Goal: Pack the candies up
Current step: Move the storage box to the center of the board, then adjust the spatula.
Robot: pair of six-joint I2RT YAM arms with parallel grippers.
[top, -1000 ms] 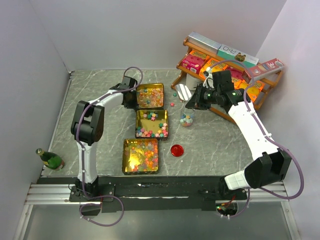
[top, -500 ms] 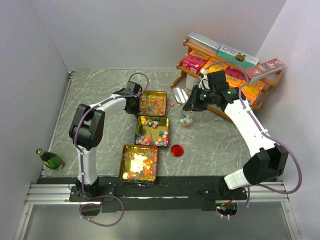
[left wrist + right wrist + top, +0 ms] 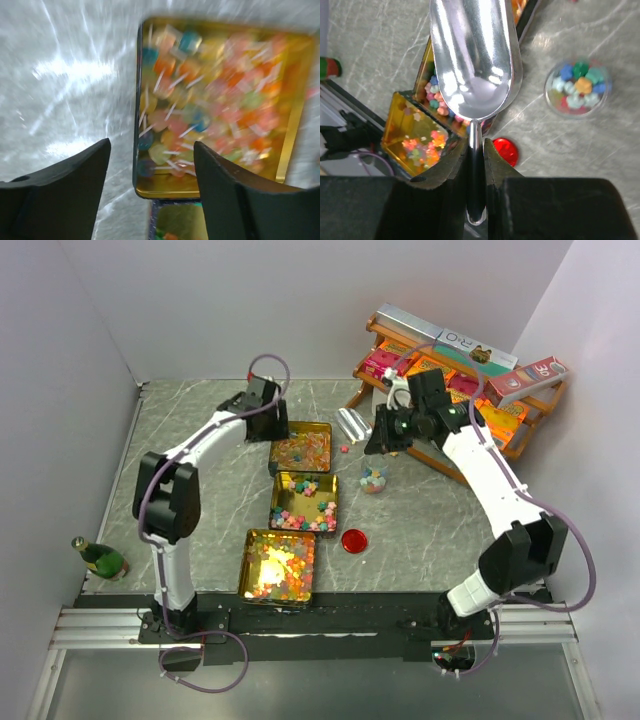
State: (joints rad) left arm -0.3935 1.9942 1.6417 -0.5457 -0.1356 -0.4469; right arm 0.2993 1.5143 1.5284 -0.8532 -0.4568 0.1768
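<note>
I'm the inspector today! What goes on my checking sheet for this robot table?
Surface: grey marbled table; one loose sweet lies beside the far tin.
Job's things: candies fill three gold tins and a small clear cup.
Clutter: red lid lying on its own; green bottle at the left edge.
Grippers: left gripper open over the far tin's edge; right gripper shut on an empty metal scoop.
Cables: purple cables loop along both arms; no snag seen.
Surroundings: wooden rack of boxes at far right; plain white walls.
</note>
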